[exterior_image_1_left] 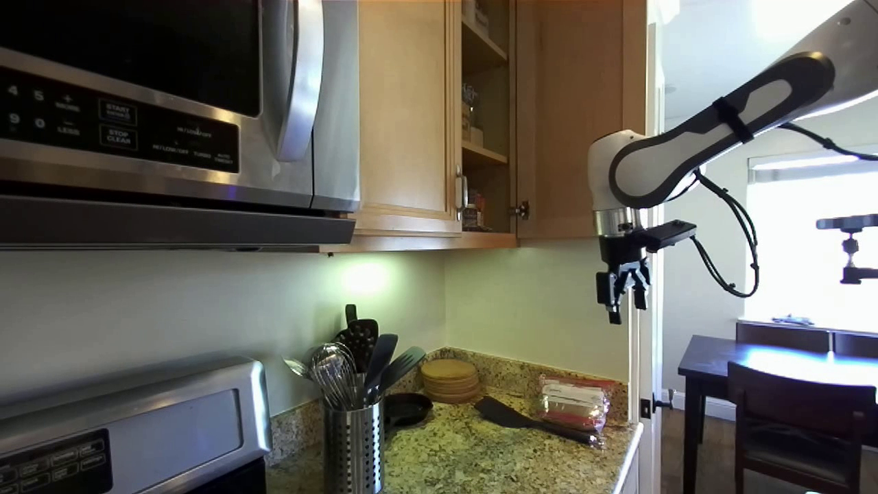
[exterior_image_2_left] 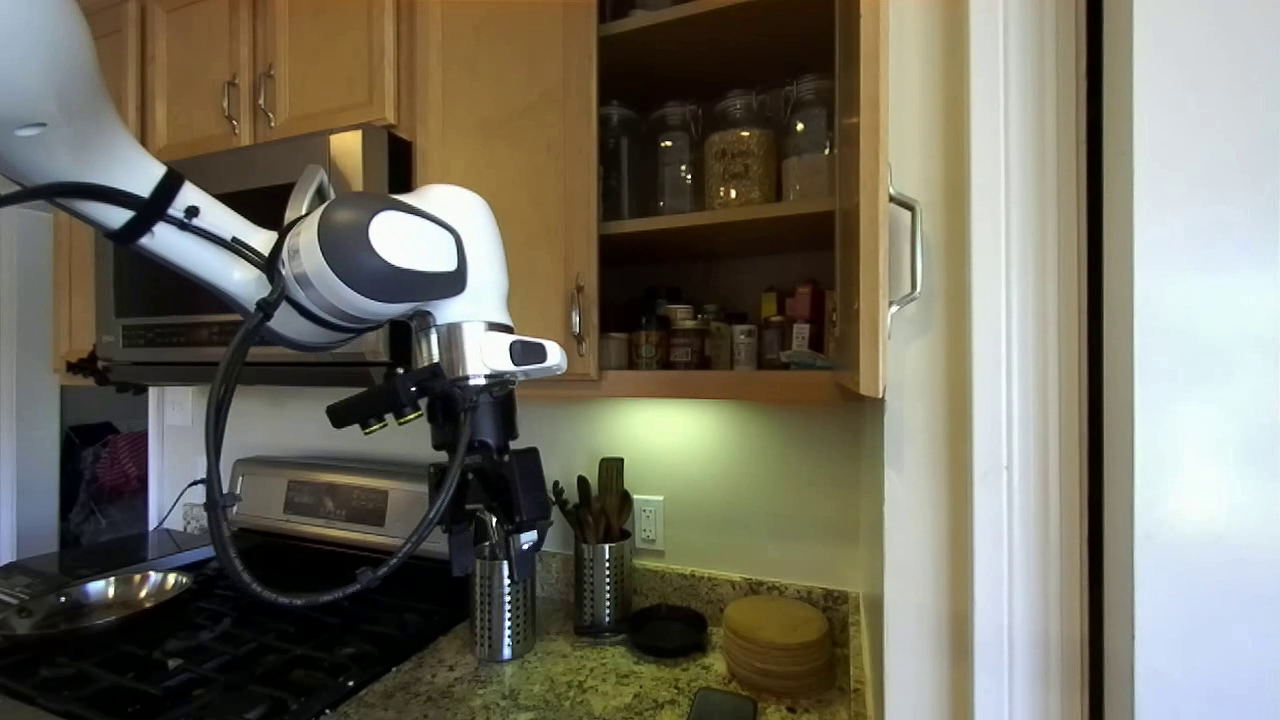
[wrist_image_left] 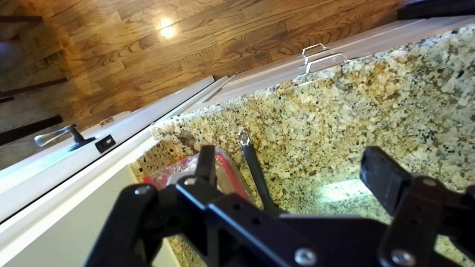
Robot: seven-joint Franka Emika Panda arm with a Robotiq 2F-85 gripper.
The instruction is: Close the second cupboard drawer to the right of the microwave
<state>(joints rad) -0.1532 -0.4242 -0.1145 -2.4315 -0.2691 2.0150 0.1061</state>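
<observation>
Speckled bench [exterior_image_1_left: 453,456] lies right of the stove [exterior_image_1_left: 158,432]. Microwave [exterior_image_1_left: 178,123] is mounted at left, above the stove. Second cupboard door [exterior_image_1_left: 569,103], right of the microwave and past the closed first door [exterior_image_1_left: 408,103], stands swung open. Claw [wrist_image_left: 288,157] hangs over the bench, jaws parted wide. Door handle [exterior_image_2_left: 916,250] projects right.

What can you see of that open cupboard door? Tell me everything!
The open cupboard door is light brown and, on its inner face, looks like smooth wood. It stands upright, wide open, to the right of the microwave in both exterior views. A metal hinge joins it to the cupboard, and a silver bar handle sticks out from its outer side. Its top is out of view. The end effector isn't touching it.
</observation>
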